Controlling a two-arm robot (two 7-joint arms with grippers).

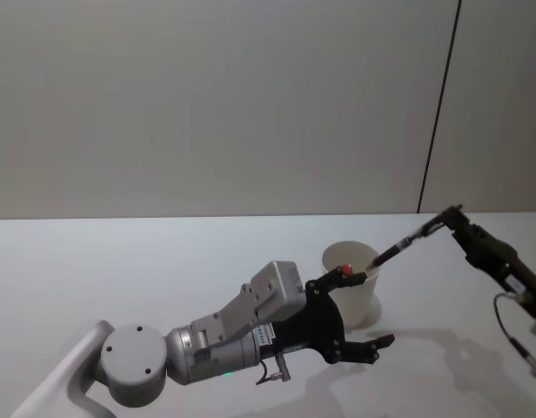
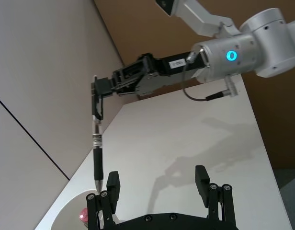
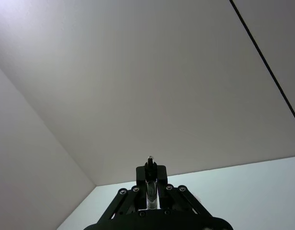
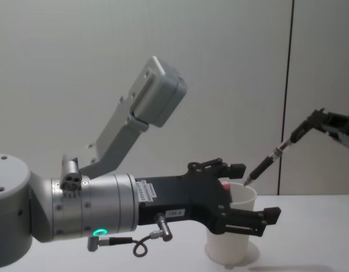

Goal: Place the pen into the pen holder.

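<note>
The pen holder, a white paper cup, stands upright on the table, right of centre. My right gripper is shut on the top end of the pen. The black pen slants down towards the cup, and its tip hangs just over the rim. From the side, the pen ends a little above the cup. My left gripper stands open right beside the cup, one finger by the rim and one low at the front. Whether it touches the cup is unclear. A red-tipped thing shows at the rim.
The white table runs back to a plain grey wall. My left arm lies across the near left of the table. The right arm comes in from the right edge, with a cable hanging below it.
</note>
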